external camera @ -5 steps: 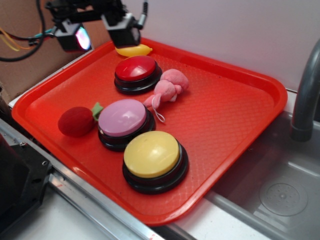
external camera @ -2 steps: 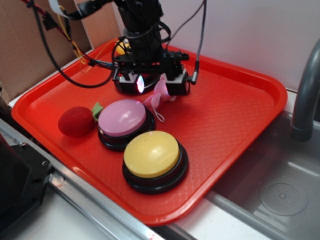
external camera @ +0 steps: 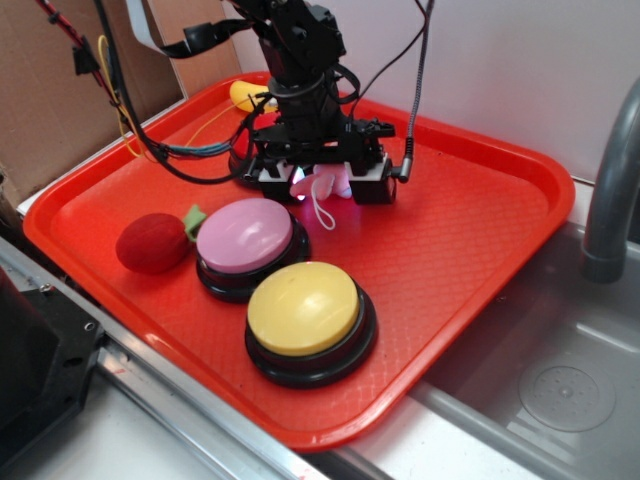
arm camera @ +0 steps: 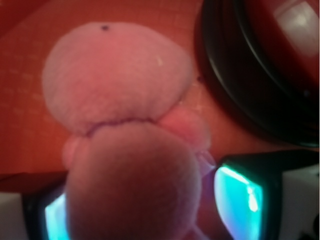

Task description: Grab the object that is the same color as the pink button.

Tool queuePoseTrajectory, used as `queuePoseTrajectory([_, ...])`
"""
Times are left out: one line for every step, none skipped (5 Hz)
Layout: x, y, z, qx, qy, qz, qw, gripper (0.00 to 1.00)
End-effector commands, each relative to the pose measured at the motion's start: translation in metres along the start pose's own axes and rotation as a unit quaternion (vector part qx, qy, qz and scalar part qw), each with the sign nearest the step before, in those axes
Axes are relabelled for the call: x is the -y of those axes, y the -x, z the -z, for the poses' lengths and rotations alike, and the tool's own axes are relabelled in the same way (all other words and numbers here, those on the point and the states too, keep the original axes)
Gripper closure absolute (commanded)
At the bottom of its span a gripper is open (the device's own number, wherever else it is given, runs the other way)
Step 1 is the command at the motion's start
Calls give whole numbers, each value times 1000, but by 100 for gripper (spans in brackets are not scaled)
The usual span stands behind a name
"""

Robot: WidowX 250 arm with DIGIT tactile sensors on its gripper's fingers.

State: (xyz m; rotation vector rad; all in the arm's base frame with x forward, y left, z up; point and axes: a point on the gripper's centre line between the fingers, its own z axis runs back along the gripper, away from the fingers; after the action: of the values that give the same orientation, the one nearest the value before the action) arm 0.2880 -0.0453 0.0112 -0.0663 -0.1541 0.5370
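Observation:
The object, a small pink plush toy (arm camera: pixel 117 90), lies on the red tray (external camera: pixel 470 230) just behind the pink button (external camera: pixel 245 235). In the exterior view only a bit of the plush (external camera: pixel 322 183) and its white loop string (external camera: pixel 322 212) show under the arm. My gripper (external camera: pixel 322 190) is lowered over the plush, open, with one finger on each side. In the wrist view the gripper (arm camera: pixel 142 215) has the plush's near lump between its glowing pads (arm camera: pixel 240 197). A narrow gap remains at the right pad.
A red-topped button (arm camera: pixel 280 50) stands close beside the plush, mostly hidden by the arm in the exterior view. A yellow button (external camera: pixel 303 308), a red plush strawberry (external camera: pixel 152 243) and a yellow banana toy (external camera: pixel 248 95) share the tray. A sink (external camera: pixel 560 390) and grey faucet (external camera: pixel 610 200) are at right.
The gripper came from high at the tray's back left down over the pink plush, and now sits lower and slightly farther right with its fingers around it.

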Motion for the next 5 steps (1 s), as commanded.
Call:
queuePoseTrajectory([-2,-5,-31,17,14,-11,1000,100])
queuePoseTrajectory([-4,-6,-71,2,-28,72,997,100])
queuePoseTrajectory([-2,-6,-111,-50,-46,181,981,100])
queuePoseTrajectory([-3,0,-146,-35,-39,217,975,100])
queuePoseTrajectory([-11,7,-184,-25,-8,233,972,100])
